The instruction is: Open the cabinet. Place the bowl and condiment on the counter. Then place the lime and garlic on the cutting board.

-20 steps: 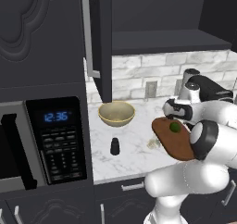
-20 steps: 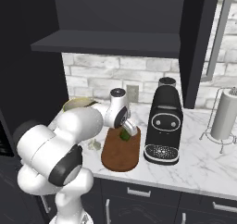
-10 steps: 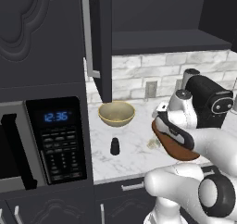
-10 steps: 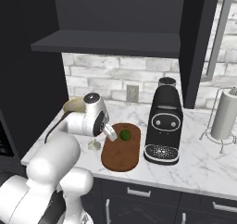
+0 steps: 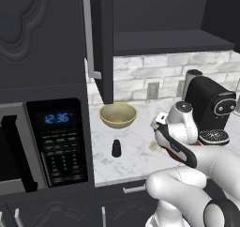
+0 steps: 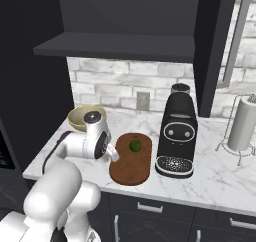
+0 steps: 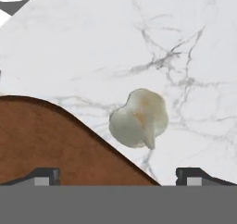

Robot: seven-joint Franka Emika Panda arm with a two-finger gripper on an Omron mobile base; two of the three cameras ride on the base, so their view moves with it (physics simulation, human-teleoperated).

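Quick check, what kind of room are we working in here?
A simulated home kitchen, by the look of it: a microwave beside the marble counter, a black coffee machine, and a wooden cutting board.

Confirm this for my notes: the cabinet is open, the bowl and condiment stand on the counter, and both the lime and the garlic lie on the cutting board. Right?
Not quite. Only the lime lies on the cutting board. The hand view shows the garlic on the counter, just off the board's edge. The cabinet is open, and the bowl and condiment stand on the counter, as you said.
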